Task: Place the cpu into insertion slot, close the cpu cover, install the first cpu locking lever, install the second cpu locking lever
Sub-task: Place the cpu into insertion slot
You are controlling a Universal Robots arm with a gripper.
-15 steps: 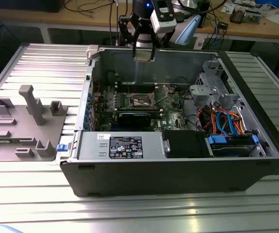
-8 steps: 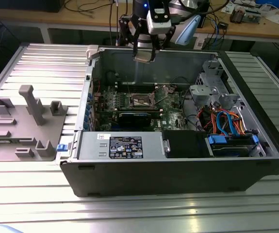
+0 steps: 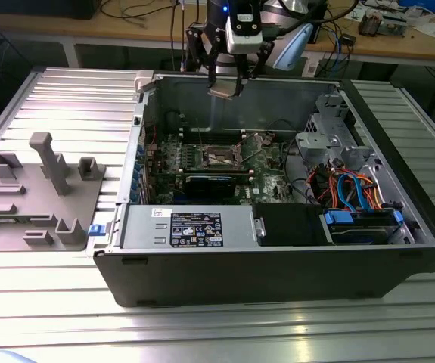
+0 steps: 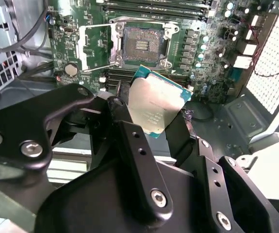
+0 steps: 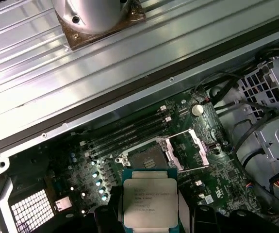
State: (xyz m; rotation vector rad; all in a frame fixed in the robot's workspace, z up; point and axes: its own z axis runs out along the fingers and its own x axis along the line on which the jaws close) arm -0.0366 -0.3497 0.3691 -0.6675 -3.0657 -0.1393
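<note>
Now: cpu [image 3: 223, 91] gripped above the open case [image 3: 278, 265].
Arm points straight down, fingers [image 4: 129, 141] clamped on cpu edges. In the exterior view, cpu hangs at 12 o'clock from insertion slot [image 3: 223, 156], well apart; cpu cover [image 4: 84, 48] flipped open.

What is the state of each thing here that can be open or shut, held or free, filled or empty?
Black pincer: shut on the cpu.
Small flat square cpu with silvery-grey metal top: held in the air, not yet seated.
Small square dark insertion slot with silvery rim: empty.
Thin silvery metal cpu cover: swung open.
Black computer case: open.
</note>
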